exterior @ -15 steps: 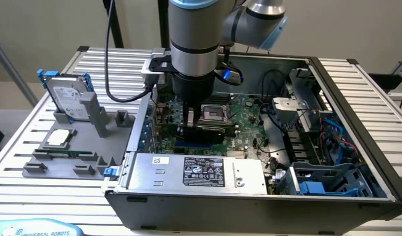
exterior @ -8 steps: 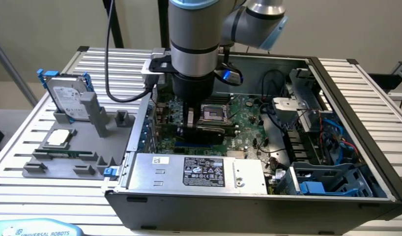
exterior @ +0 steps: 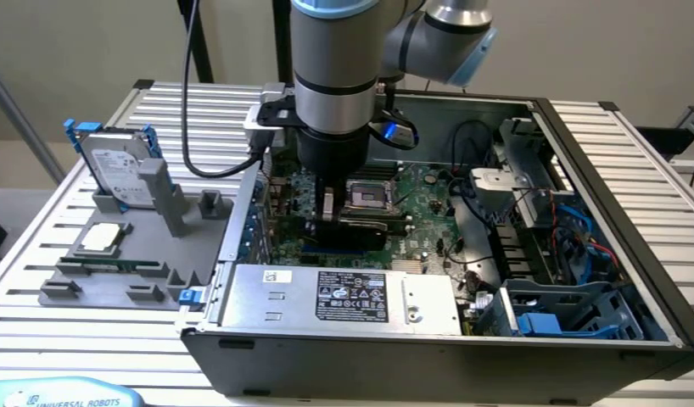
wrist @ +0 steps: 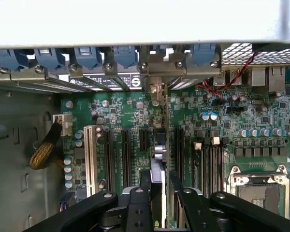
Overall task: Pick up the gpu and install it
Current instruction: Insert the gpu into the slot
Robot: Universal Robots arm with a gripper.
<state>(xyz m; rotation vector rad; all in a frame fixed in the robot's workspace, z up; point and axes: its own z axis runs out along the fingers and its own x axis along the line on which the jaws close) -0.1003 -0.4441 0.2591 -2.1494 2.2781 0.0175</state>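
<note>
reaching down into the open computer case [exterior: 618, 195], the gripper [wrist: 159, 193] held the gpu [wrist: 158, 145] edge-on, its fingers [wrist: 146, 181] pinching the thin card from both sides. the card stood upright over the motherboard [wrist: 217, 111], its long edge running in line with the expansion slots [wrist: 125, 154], and its metal end bracket [wrist: 156, 92] pointed at the case's rear slot openings with their blue clips [wrist: 125, 55]. that hold likely kept the bottom edge free to meet a slot; whether the card had seated could not be told. in the exterior view the arm [exterior: 336, 76] hung just beside the cpu socket [exterior: 370, 197]. outside the case, on the worktop [exterior: 19, 280], a grey fixture [exterior: 154, 246] held a hard drive [exterior: 112, 174] upright and a cpu chip [exterior: 103, 237] lying flat.
</note>
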